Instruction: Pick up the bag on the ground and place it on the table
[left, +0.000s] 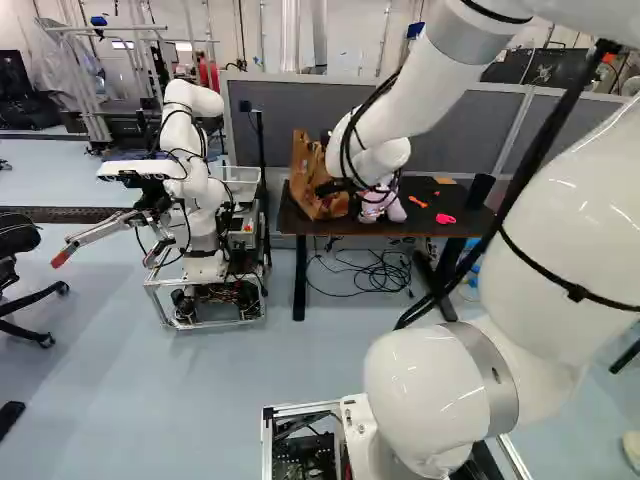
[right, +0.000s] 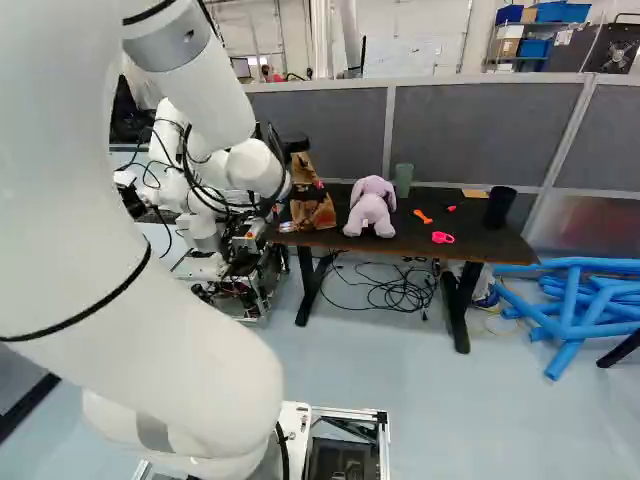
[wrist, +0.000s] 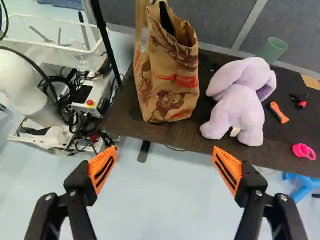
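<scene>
Paper bag (wrist: 169, 80) upright on tabletop (wrist: 277, 142). Hand (wrist: 164, 148) spread wide, empty, apart from bag. Placing looks done; next, back away, clear of bag.

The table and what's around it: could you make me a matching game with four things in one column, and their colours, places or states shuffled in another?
Things:
1. paper bag
2. stuffed toy
3. tool
4. tubes

Descriptions:
A. blue, on the floor
B. open, gripping nothing
C. brown, standing on the table
D. pale purple, with floppy ears

Right pairs: 1-C, 2-D, 3-B, 4-A
</scene>
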